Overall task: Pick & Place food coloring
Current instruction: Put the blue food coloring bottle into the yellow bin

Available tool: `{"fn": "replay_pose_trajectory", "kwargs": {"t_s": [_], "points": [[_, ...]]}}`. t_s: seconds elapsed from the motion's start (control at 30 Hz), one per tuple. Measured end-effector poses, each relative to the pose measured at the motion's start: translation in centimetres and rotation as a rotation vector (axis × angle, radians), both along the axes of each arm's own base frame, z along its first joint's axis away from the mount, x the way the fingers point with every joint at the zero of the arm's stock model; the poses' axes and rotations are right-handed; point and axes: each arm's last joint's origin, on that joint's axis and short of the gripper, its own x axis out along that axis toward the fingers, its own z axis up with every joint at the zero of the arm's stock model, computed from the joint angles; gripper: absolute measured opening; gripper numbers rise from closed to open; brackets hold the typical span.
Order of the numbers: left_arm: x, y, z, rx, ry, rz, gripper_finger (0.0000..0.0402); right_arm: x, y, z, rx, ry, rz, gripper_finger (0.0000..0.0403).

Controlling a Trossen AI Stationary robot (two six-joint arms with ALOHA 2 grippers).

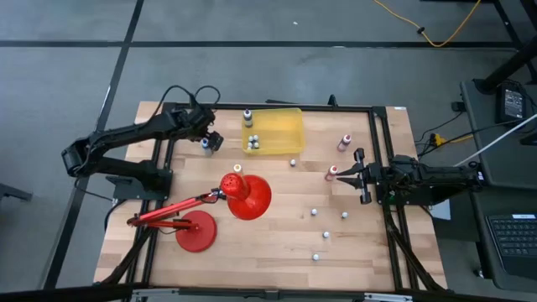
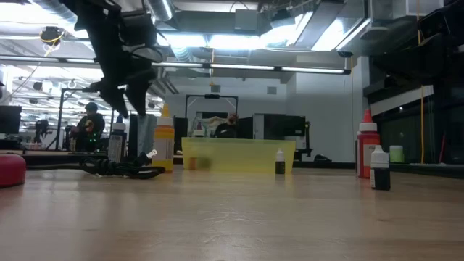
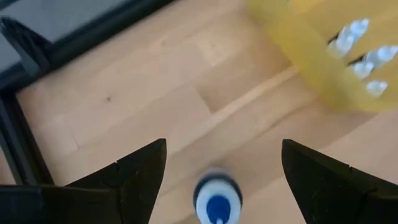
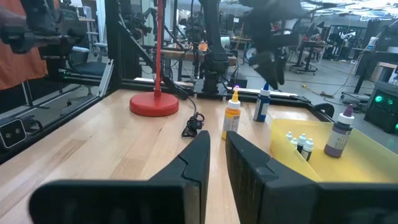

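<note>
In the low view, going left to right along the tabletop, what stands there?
Red lamp base at the edge → blue bottle under the left tool → yellow bottle → yellow bin → small dark bottle → red bottle → dark bottle.

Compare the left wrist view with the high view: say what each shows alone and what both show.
Only the left wrist view shows the blue bottle's cap up close, standing between the left gripper's open fingers.

Only the high view shows the red lamp, the right gripper waiting at the table's right edge, and bottles scattered over the table.

Both show the yellow bin with small bottles inside.
</note>
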Motion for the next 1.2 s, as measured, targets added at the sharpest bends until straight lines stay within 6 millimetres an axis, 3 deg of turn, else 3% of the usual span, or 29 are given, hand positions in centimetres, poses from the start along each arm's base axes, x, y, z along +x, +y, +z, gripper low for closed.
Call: {"fn": "replay_pose_trajectory", "kwargs": {"t_s": [0.43, 1.0, 1.2], "points": [[-0.2, -1.6, -1.4, -0.043, 0.075, -0.002, 0.0306, 0.0, 0.0, 0.0, 0.000, -0.001, 0.000, 0.0056], [-0.4, -1.7, -2.8, -0.020, 0.120, -0.033, 0.0306, 0.0, 0.0, 0.0, 0.000, 0.000, 0.000, 0.0056], [-0.4, -1.7, -2.8, -0.015, 0.126, -0.036, 0.0271, 0.0, 0.0, 0.0, 0.000, 0.000, 0.000, 0.0056]]}}
